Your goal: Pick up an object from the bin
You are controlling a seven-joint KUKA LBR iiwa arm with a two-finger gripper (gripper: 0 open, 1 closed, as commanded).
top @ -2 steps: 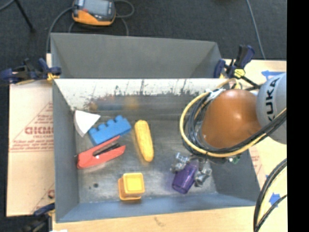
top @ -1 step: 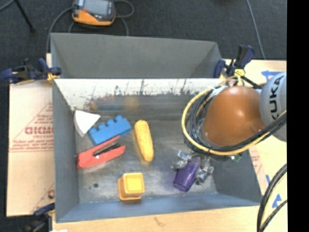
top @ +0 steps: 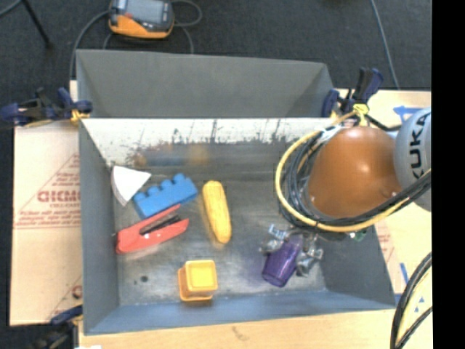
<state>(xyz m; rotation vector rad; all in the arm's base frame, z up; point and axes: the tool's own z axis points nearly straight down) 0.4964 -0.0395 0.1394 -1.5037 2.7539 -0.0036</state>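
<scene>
The end effector (top: pixel 293 247), fingers spread, straddles the upper end of a small purple bottle-like piece (top: pixel 280 267) lying at the lower right of the bin (top: pixel 203 86) floor, its long axis slanting down-left.

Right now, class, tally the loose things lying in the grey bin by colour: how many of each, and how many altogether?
Yellow: 2, the long ridged piece and the square block
Blue: 1, the studded brick
Red: 1, the flat red tool
White: 1, the white wedge
Purple: 1, the purple piece at the gripper
Total: 6
</scene>
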